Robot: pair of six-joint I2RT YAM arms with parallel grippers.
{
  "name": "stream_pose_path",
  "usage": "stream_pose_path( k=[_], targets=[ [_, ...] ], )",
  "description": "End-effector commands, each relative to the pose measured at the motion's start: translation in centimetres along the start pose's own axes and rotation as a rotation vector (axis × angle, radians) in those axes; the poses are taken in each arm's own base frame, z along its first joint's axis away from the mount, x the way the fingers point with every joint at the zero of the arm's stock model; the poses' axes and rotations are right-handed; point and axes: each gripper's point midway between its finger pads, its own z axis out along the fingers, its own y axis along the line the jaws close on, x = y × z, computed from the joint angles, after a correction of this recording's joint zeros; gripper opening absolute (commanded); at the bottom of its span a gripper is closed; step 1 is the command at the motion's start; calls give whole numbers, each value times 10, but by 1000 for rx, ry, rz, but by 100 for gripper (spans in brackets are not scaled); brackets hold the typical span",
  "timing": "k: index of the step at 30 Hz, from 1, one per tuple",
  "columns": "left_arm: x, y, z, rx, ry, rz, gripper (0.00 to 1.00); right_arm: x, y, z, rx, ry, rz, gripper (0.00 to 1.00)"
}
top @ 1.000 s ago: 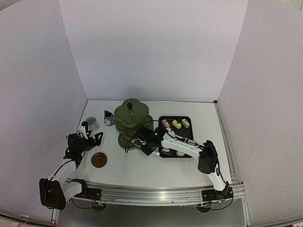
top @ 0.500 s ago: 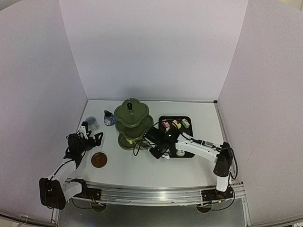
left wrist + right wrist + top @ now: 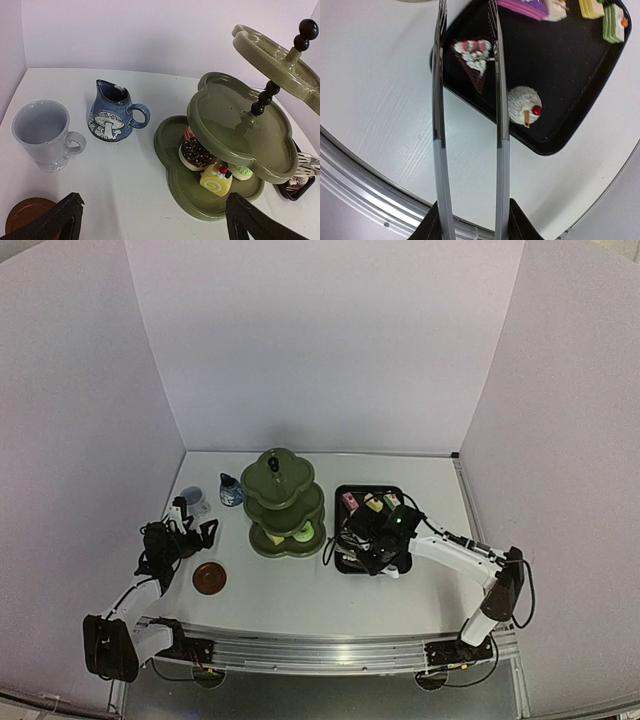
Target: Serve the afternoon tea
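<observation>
Left end effector (image 3: 153,200) released, fingers spread wide and holding nothing, low over the desk (image 3: 125,180) at the left side. Ahead of it in the left wrist view: white mug (image 3: 42,130) upright, handle to the right; just beside it the dark-blue pot (image 3: 111,117) with a mushroom motif, upright, not touching the mug. A brown coaster (image 3: 25,220) lies flat at the near left, bare. Olive-green stand (image 3: 240,130) upright to the right of the pot; top and middle tiers carry nothing visible. Its bottom tier holds a chocolate round cake (image 3: 195,154), a yellow roll cake (image 3: 216,180), a green cake (image 3: 242,171) and a reddish one partly hidden behind them. Right end effector (image 3: 472,225) clenched on the metal tongs (image 3: 438,125), which reach out over the black tray (image 3: 560,60) right of the stand. The two tong arms stand apart and flank a chocolate wedge cake (image 3: 472,62) lying on the tray's near corner; cannot tell whether they touch it. Also on the tray: a white ball cake (image 3: 522,105) with a red cherry near the wedge, and at the far edge a pink cake (image 3: 525,6), a yellow cake (image 3: 592,7) and a green layered cake (image 3: 612,22).
</observation>
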Motion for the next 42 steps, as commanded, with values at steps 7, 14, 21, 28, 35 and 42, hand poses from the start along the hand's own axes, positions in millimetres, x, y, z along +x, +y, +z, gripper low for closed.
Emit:
stream_pose_path(
  k=[7, 14, 21, 28, 35, 42],
  targets=[
    [-16, -3, -2, 11, -50, 40, 100, 3, -86, 0, 82, 10, 187, 35],
    [-17, -3, -2, 10, -51, 47, 100, -31, -100, 12, 28, -60, 199, 36],
    [-18, -3, -4, 7, -56, 50, 100, -62, -105, 29, -7, -83, 181, 36],
    [-19, -2, -5, -1, -57, 50, 100, -65, -114, 43, 1, -55, 186, 34],
    [-20, -2, -5, 0, -58, 50, 100, -60, -121, 56, 26, -20, 195, 34],
    [-21, -3, -5, 2, -59, 51, 100, -67, -126, 58, 46, -24, 196, 35]
  ],
)
